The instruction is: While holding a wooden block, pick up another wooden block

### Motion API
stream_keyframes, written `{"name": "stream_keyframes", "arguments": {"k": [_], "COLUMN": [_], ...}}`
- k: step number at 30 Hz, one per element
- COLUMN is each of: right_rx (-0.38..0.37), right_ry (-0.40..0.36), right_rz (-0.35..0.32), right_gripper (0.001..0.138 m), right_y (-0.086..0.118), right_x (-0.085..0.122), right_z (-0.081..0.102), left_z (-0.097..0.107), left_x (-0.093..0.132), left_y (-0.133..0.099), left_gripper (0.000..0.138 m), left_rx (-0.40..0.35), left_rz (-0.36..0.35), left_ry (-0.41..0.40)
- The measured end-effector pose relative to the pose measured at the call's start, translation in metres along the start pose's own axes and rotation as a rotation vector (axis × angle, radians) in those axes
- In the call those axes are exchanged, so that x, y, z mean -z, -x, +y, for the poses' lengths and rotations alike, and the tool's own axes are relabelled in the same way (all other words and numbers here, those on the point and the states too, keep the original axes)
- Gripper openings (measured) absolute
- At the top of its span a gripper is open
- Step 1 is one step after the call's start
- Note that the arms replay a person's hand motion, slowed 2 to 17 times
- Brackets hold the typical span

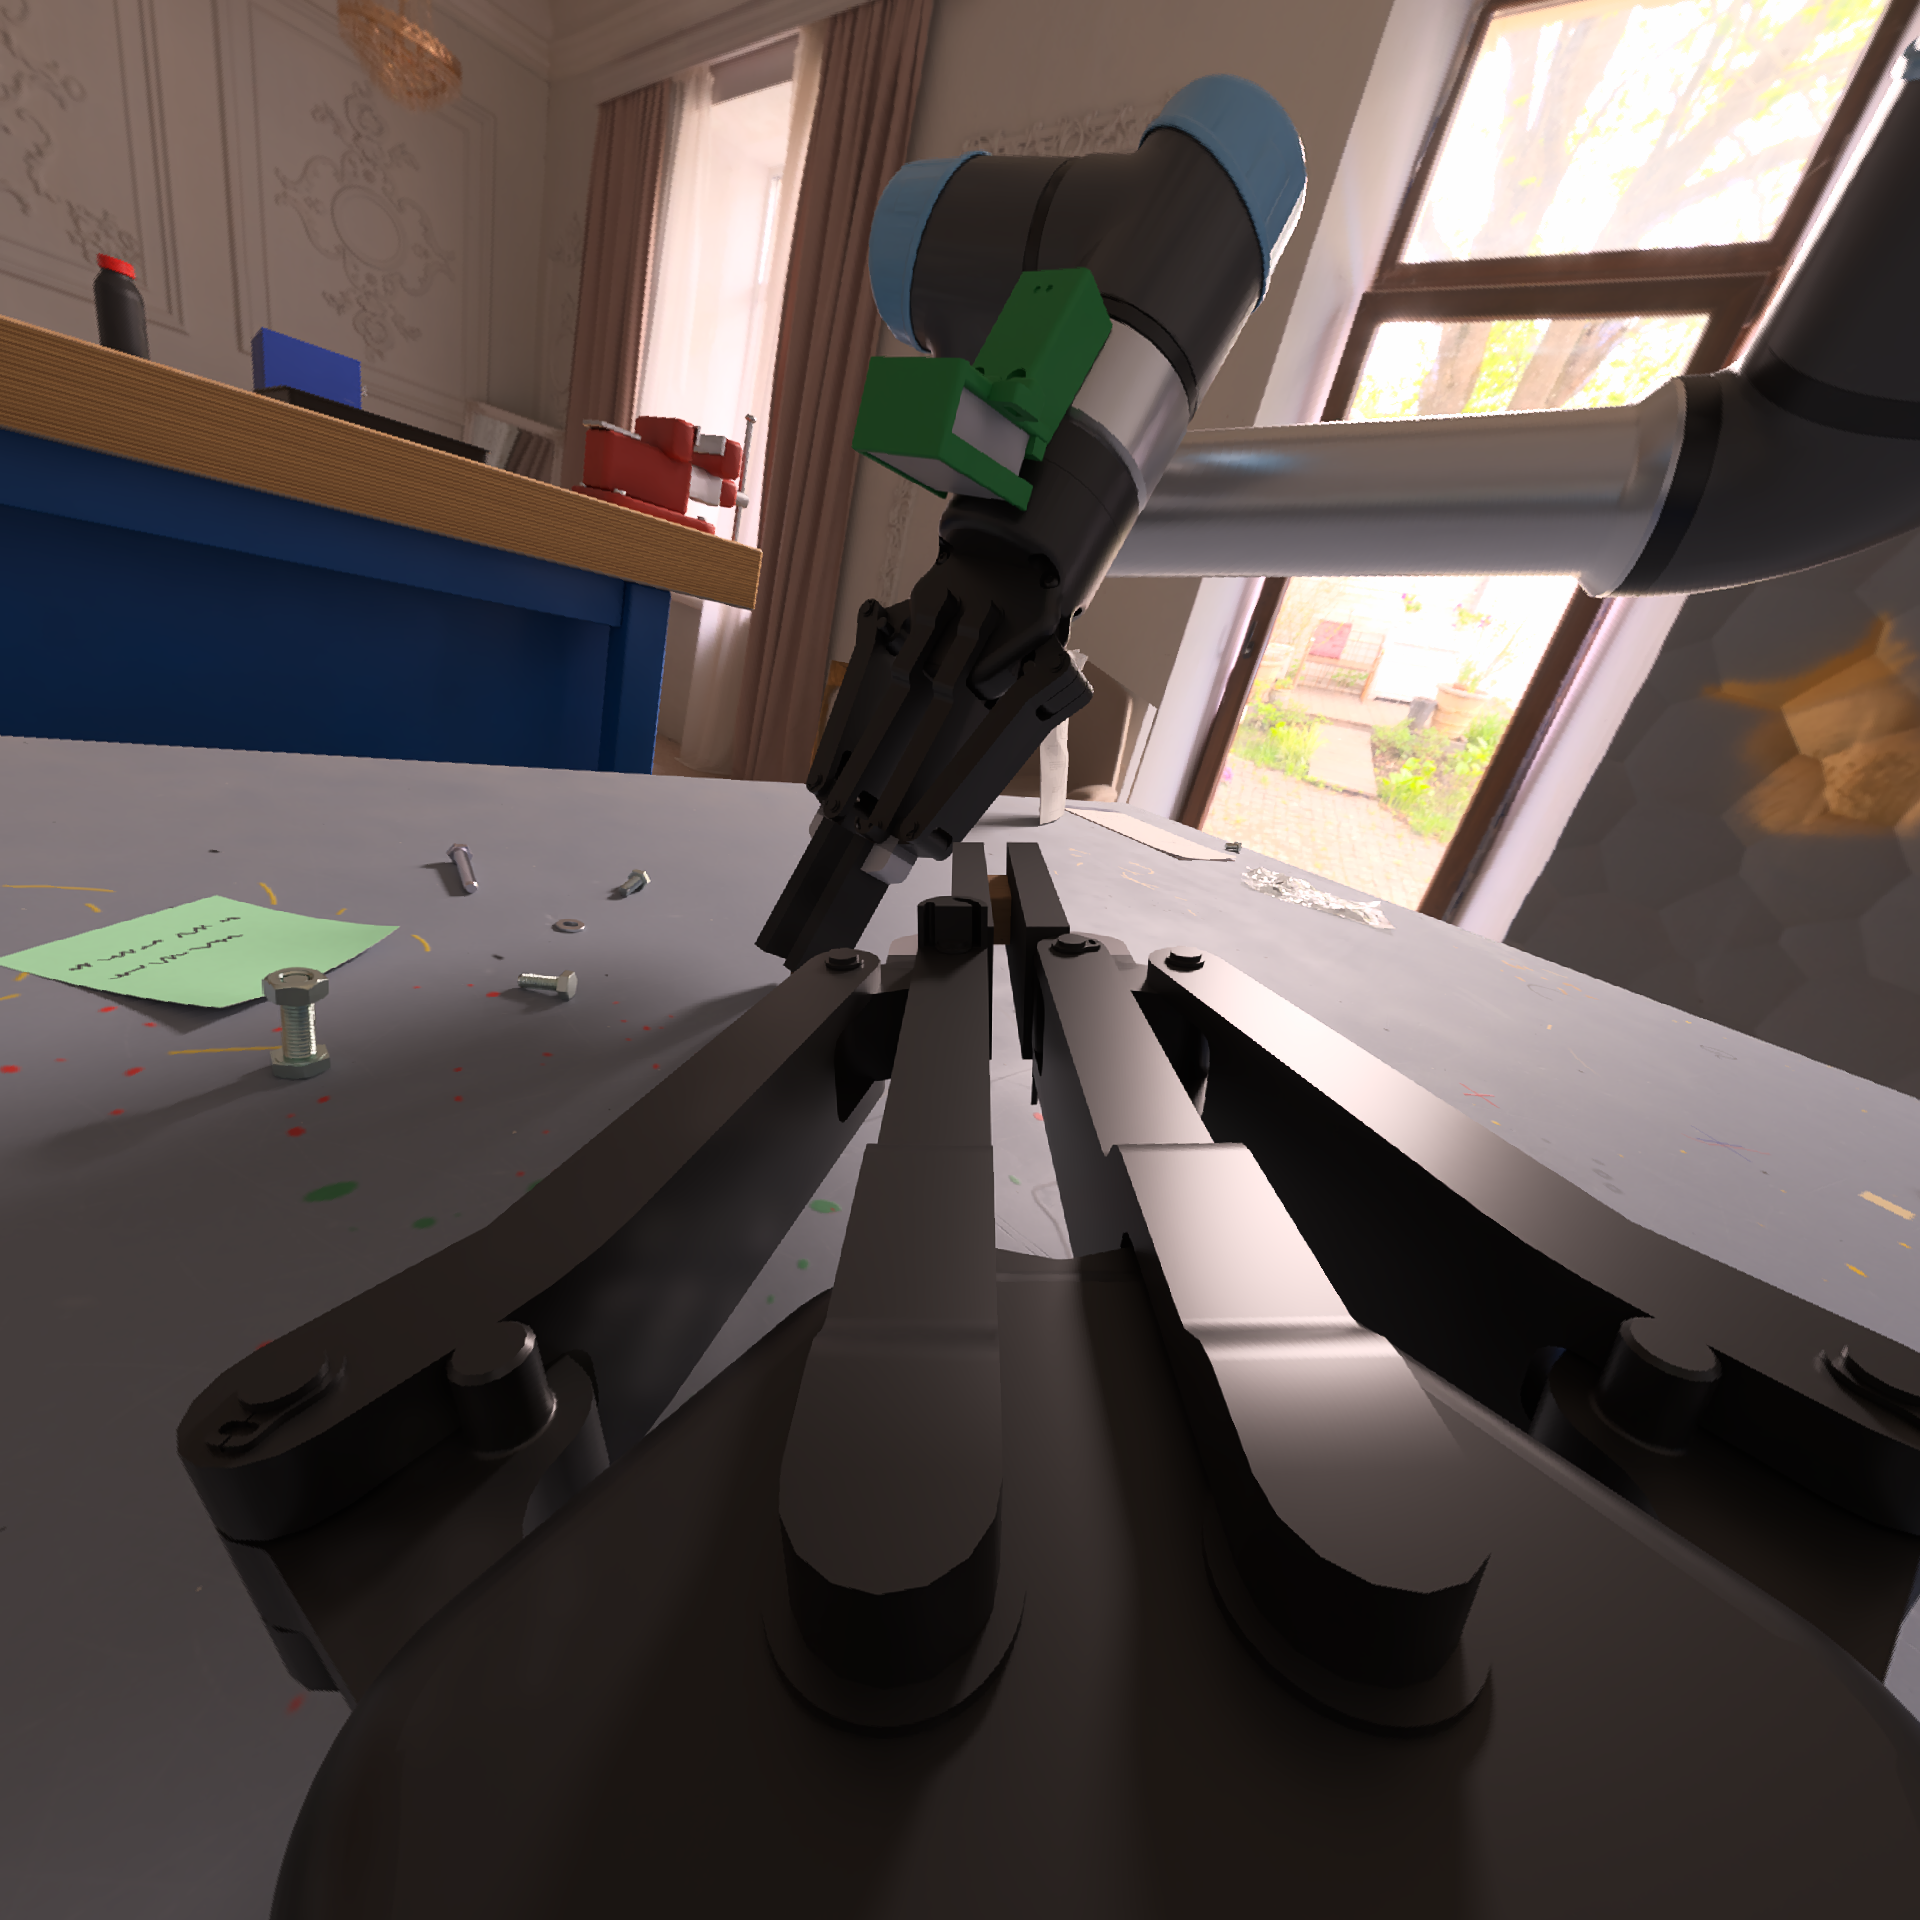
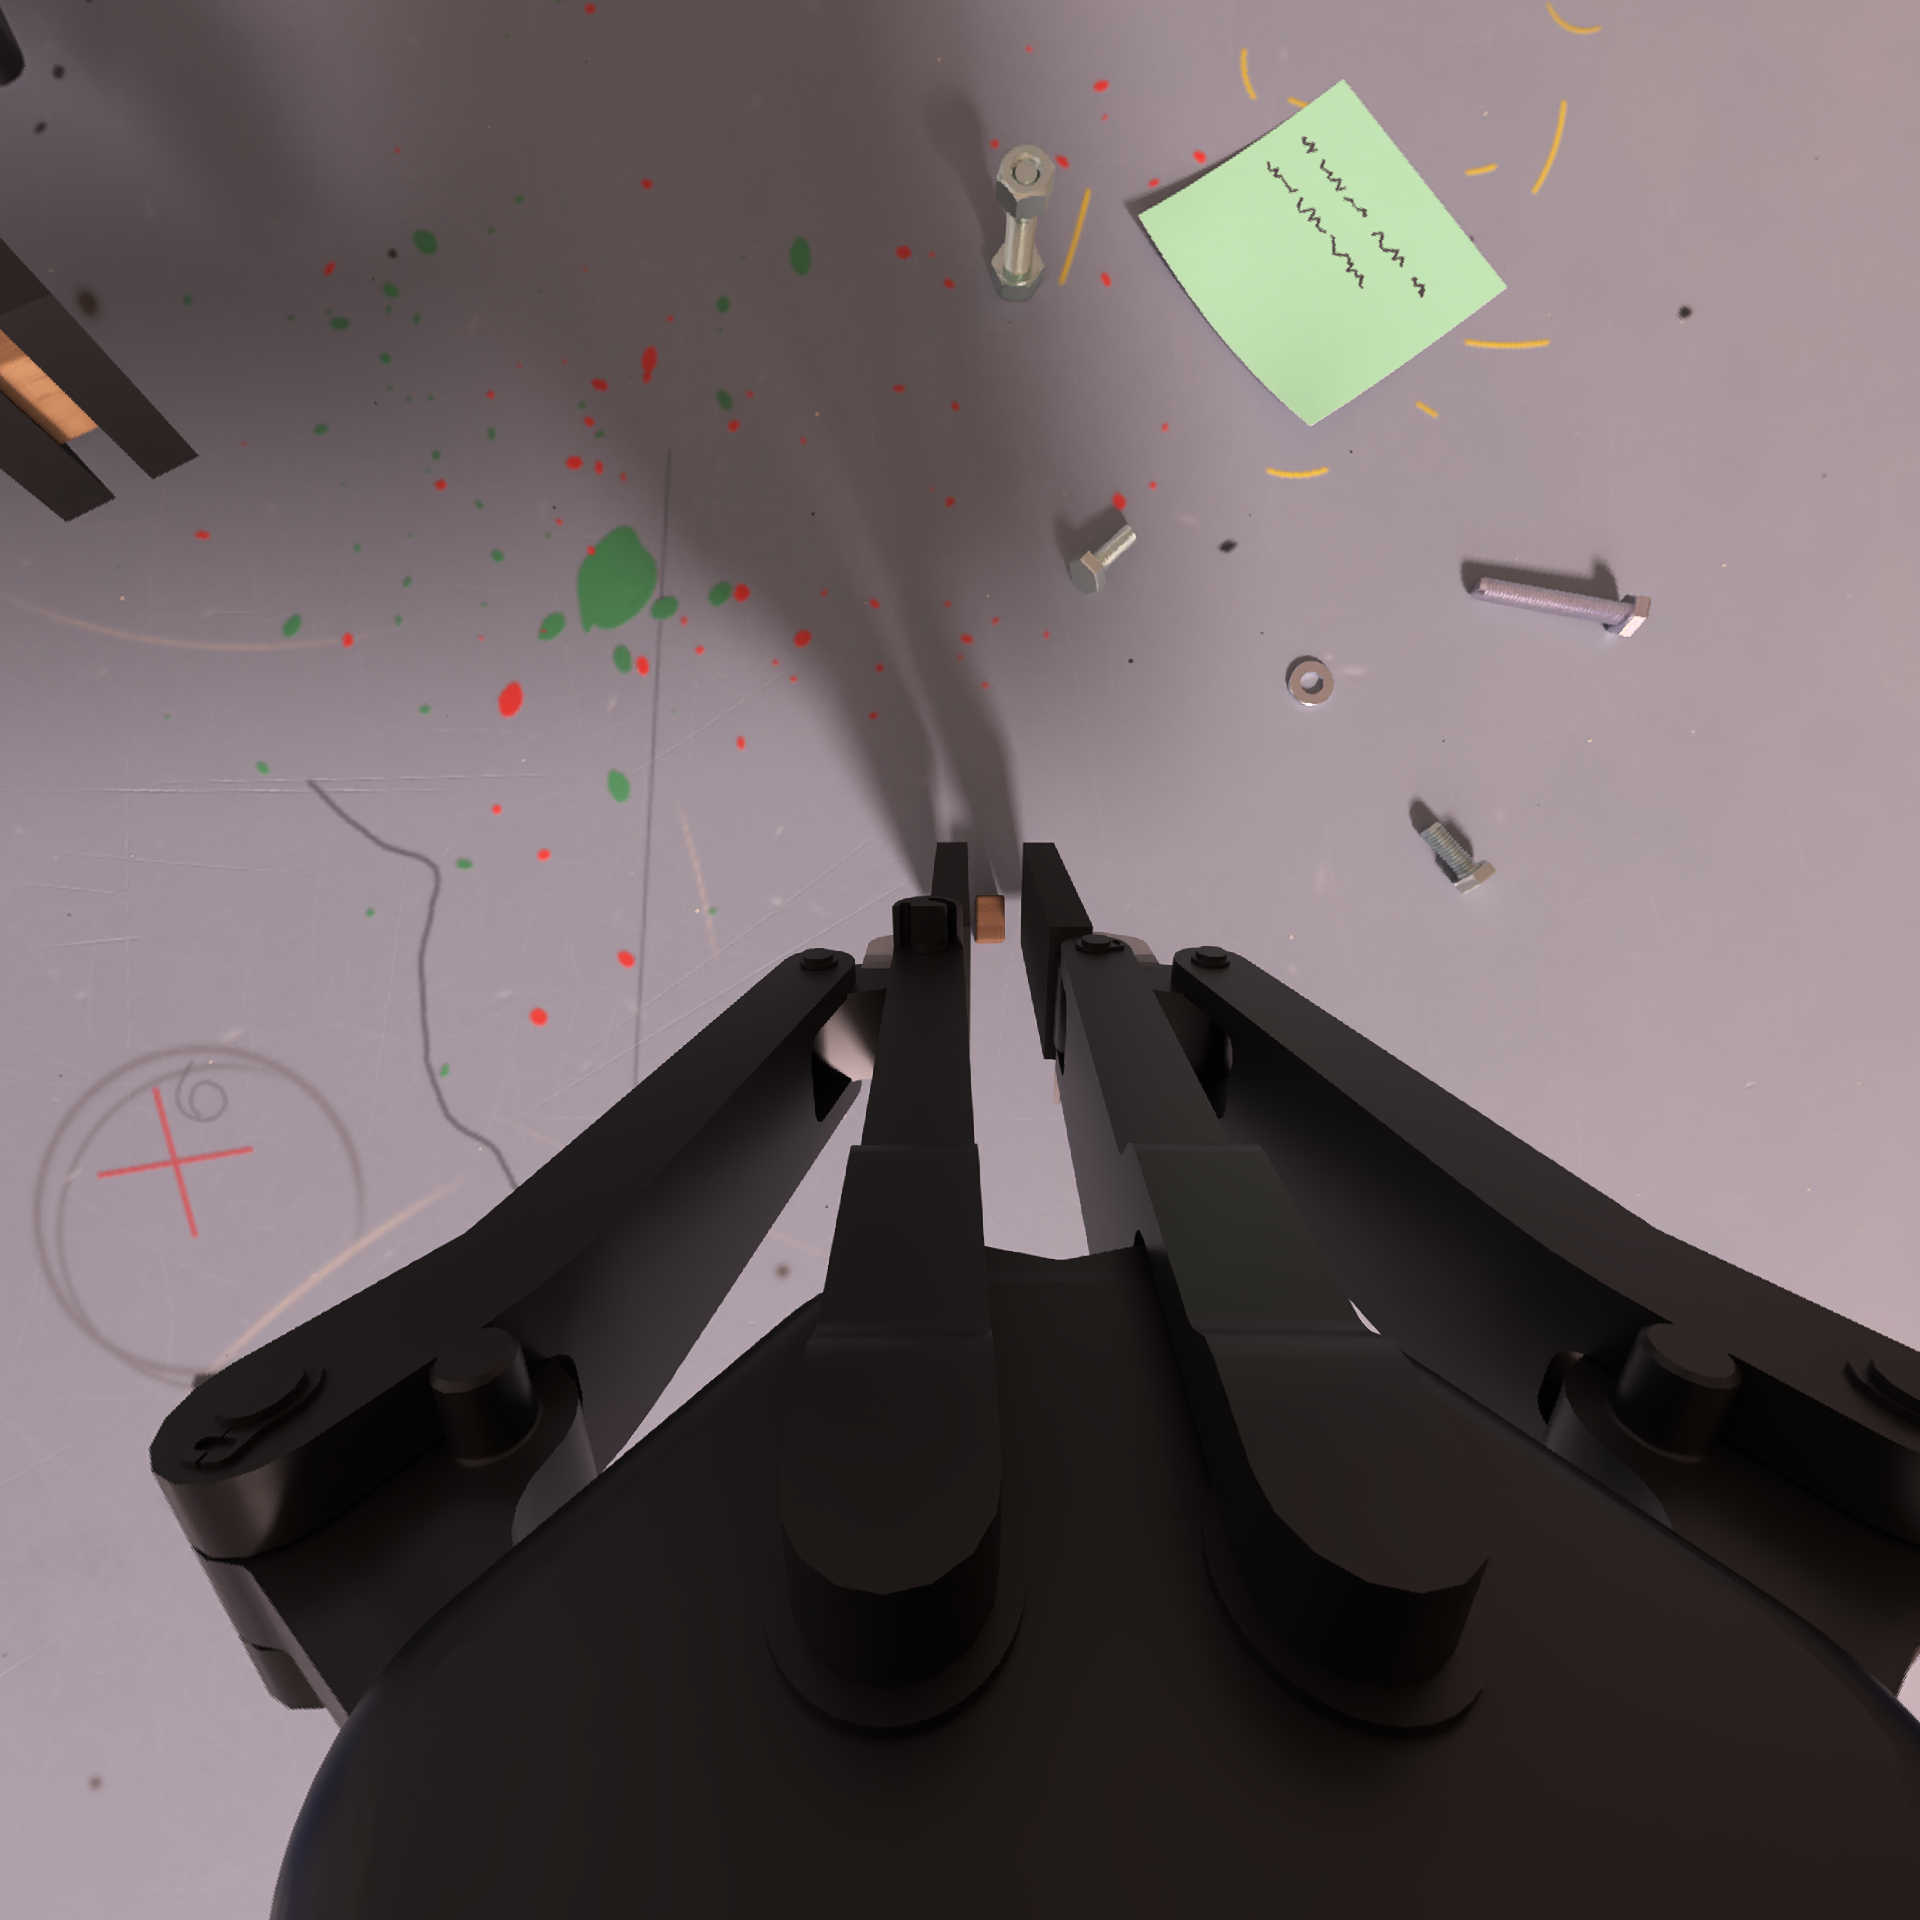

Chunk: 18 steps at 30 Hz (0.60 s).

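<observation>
in the left wrist view the left tool [image 1: 995,883] is nearly closed, gripping a wooden block [image 1: 1000,902] between its fingers, low over the grey desk [image 1: 416,1143]. the right tool [image 2: 992,883] points down at the desk, fingers narrowly parted around a second wooden block [image 2: 989,918]; whether both fingers touch it, i cannot tell. left of it in the left wrist view lie bolts [image 2: 1101,556] and a green note [image 2: 1320,249].

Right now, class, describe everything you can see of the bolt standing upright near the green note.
The bolt looks like silvery metal with a faint yellow tint. It has a threaded shank with a hex piece at each end, but I cannot tell which is the head and which the nut. It stands upright on the grey table, close beside the green note but apart from it. Only the table touches it.
</observation>
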State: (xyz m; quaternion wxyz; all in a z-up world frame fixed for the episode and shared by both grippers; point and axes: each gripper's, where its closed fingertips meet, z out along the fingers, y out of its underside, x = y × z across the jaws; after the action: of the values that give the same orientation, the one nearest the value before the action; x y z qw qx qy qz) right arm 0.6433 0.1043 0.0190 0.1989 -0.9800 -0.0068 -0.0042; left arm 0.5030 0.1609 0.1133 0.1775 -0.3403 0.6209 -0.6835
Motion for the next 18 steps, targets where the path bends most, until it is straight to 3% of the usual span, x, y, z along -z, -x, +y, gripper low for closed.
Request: {"name": "stream_keyframes", "arguments": {"k": [18], "right_rx": [-0.005], "right_ry": [0.006], "right_rz": [-0.001], "right_gripper": [0.013], "right_y": [-0.0007], "right_x": [-0.001], "right_z": [0.0034], "left_z": [0.0004], "left_x": [-0.0001], "left_y": [-0.0004], "left_gripper": [0.006], "left_rx": [0.001], "left_rz": [0.005], "left_ry": [0.001]}}
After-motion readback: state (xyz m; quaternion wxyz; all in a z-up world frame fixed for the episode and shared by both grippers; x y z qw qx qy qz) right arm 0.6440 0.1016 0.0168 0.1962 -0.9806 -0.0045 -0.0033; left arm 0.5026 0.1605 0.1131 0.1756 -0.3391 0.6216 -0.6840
